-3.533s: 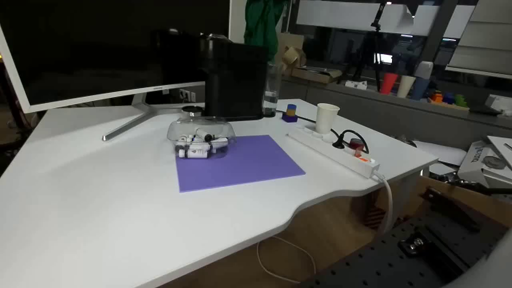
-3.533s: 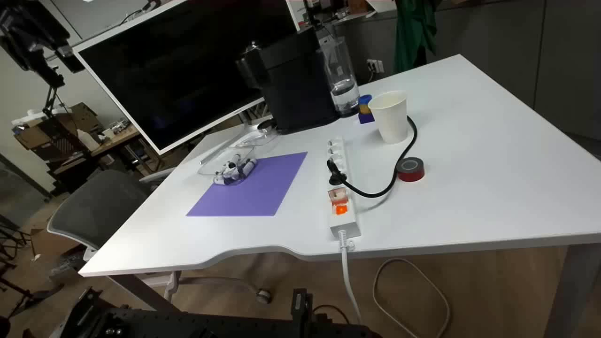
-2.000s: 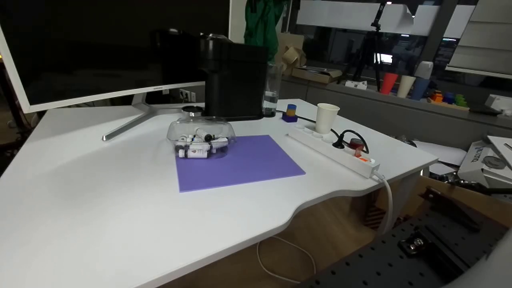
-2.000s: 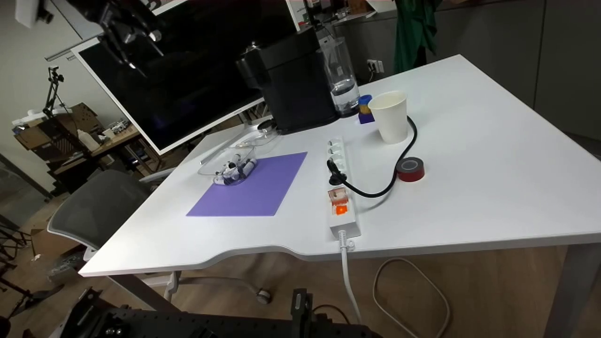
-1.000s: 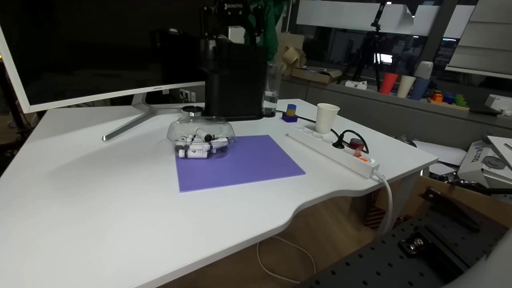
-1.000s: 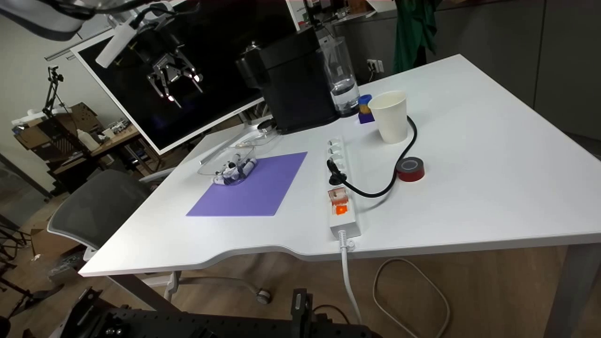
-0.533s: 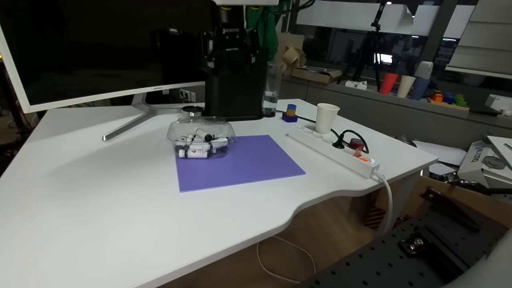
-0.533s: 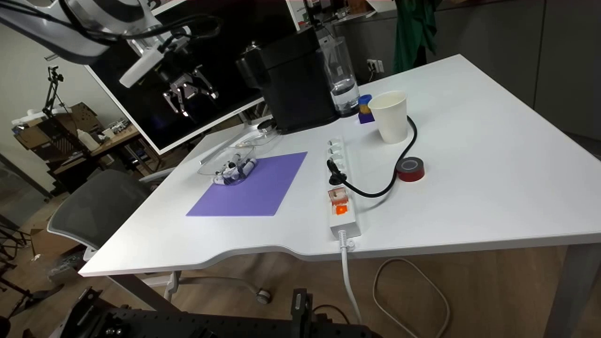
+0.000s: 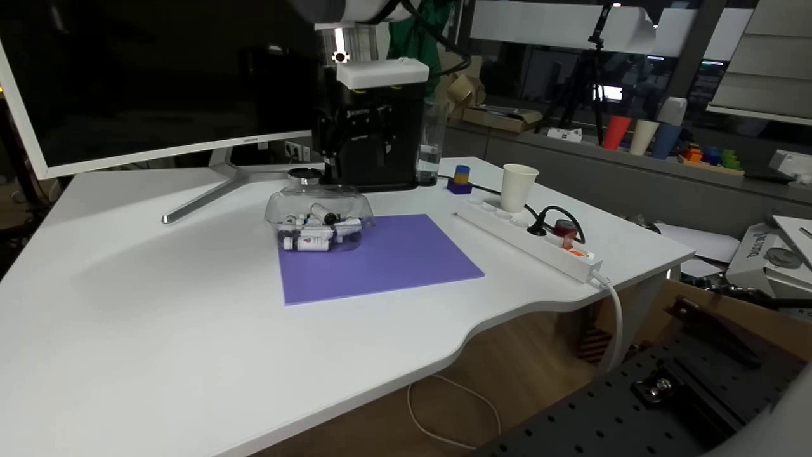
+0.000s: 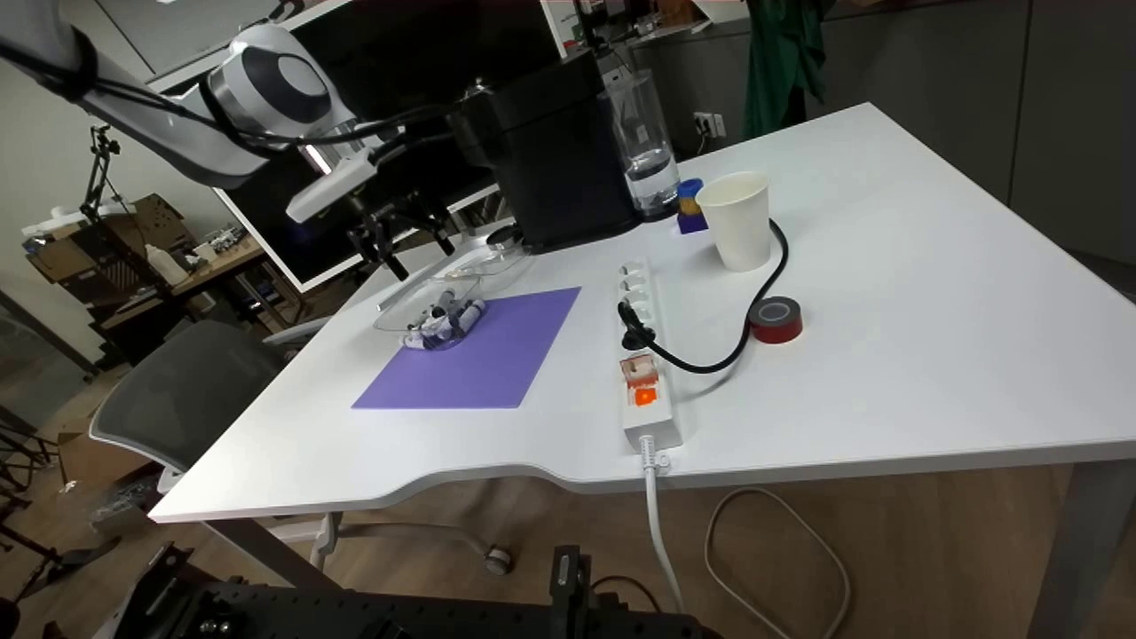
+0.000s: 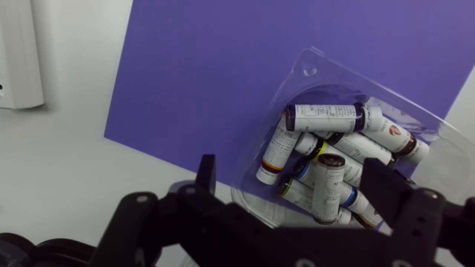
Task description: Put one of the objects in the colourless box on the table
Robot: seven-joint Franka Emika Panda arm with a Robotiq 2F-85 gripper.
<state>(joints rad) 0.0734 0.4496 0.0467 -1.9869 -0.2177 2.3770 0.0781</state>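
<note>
The white table (image 10: 905, 373) carries a power strip (image 9: 521, 240), cup (image 10: 740, 229) and purple mat (image 10: 484, 359).

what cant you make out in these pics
Wrist view: lower bottles in the colourless box, partly hidden by upper bottles and the gripper.
Wrist view: most of the bottles' fine print, too small.
Wrist view: power strip, cut off by the left edge.
An exterior view: gripper fingertips, blending into the tall black machine.
</note>
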